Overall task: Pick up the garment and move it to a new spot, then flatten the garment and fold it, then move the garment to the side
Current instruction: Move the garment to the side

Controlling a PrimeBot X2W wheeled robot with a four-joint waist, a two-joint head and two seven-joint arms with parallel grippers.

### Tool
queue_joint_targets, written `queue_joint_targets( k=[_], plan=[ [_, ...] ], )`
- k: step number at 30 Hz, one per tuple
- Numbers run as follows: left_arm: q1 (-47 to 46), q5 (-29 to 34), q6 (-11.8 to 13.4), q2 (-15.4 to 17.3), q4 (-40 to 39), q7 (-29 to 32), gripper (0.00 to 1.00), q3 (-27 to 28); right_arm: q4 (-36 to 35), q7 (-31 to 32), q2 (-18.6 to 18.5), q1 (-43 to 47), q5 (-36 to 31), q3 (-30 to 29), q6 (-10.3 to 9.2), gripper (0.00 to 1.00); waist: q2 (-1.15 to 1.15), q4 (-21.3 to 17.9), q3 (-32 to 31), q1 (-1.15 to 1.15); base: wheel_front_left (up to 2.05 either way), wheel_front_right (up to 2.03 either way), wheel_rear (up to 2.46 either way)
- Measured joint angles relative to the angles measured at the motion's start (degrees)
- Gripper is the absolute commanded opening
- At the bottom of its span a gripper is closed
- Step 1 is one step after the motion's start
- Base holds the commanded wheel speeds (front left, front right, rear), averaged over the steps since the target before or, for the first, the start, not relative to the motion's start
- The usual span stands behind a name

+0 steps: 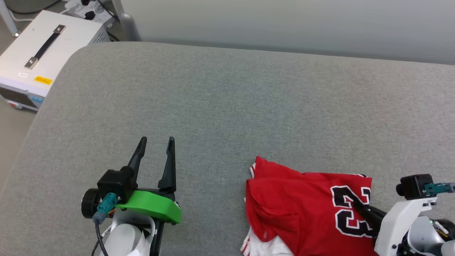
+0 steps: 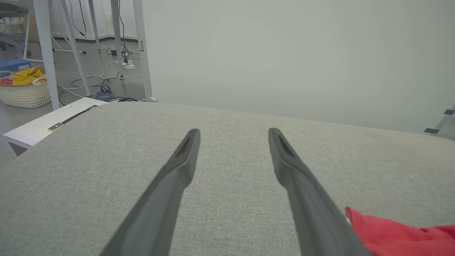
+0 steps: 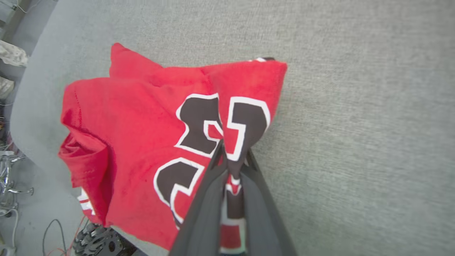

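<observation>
Grey surface (image 1: 227,89): right tool (image 3: 233,156) tight around garment (image 3: 142,113).

**Right pincer clamped on the jersey's numerals**

The right pincer (image 3: 233,156) had its two dark fingers (image 3: 204,209) pressed together on a pinched-up ridge of the garment (image 3: 135,117), right where the black, white-edged numerals (image 3: 199,124) sat. Fabric ran down between the fingers, with red and white showing in the narrow gap. The rest of the red jersey lay rumpled on the grey cloth tabletop (image 3: 355,106), folded over on itself, one edge reaching past the tabletop's rounded rim. Beyond that rim, the floor (image 3: 39,217) and a loose cable showed.
</observation>
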Motion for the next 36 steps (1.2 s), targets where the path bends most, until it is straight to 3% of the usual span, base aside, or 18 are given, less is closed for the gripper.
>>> queue_joint_targets(
  k=[6,10,18,25,31,35,36],
  plan=[
    [1.0,0.4,-0.5,-0.8,-0.8,0.0,1.00,0.2,-5.4,3.2,-2.7,-0.5,-7.5,-2.4,0.00,0.00,0.00,-4.1,-1.4,0.00,0.00,0.00,0.00],
    [1.2,0.8,-0.8,-1.0,-1.9,0.0,1.00,0.6,-8.0,6.1,-3.6,-0.9,-9.0,-3.9,0.00,0.00,0.00,-7.9,-1.4,0.00,0.00,0.00,0.00],
    [-0.1,3.0,-1.8,-0.6,-5.0,0.0,1.00,0.4,-5.8,6.4,-5.5,-6.9,-10.2,-5.2,0.00,0.00,0.00,-16.6,0.7,0.00,0.00,0.00,0.00],
    [-5.1,4.6,-3.0,1.8,-8.7,0.7,1.00,-1.2,3.5,2.8,-6.6,-16.8,-10.7,-6.9,0.00,0.00,0.00,-22.0,6.7,0.00,0.00,0.00,0.00],
    [-10.6,6.0,-4.0,3.1,-12.1,2.8,1.00,-3.5,14.8,-2.1,-10.9,-26.0,-13.4,-10.3,0.00,0.00,0.00,-23.9,13.5,0.00,0.00,0.00,0.00],
    [-13.6,6.5,-4.5,3.7,-14.6,4.1,1.00,-5.3,22.2,-7.0,-13.4,-32.6,-16.8,-13.2,0.00,0.00,0.00,-23.9,18.7,0.01,0.00,0.00,0.00],
    [-15.3,6.6,-4.5,4.8,-16.7,5.2,1.00,-5.8,27.3,-11.0,-13.4,-38.3,-21.9,-16.6,0.00,0.00,0.00,-23.5,23.4,0.01,0.00,0.00,0.00]
  ],
)
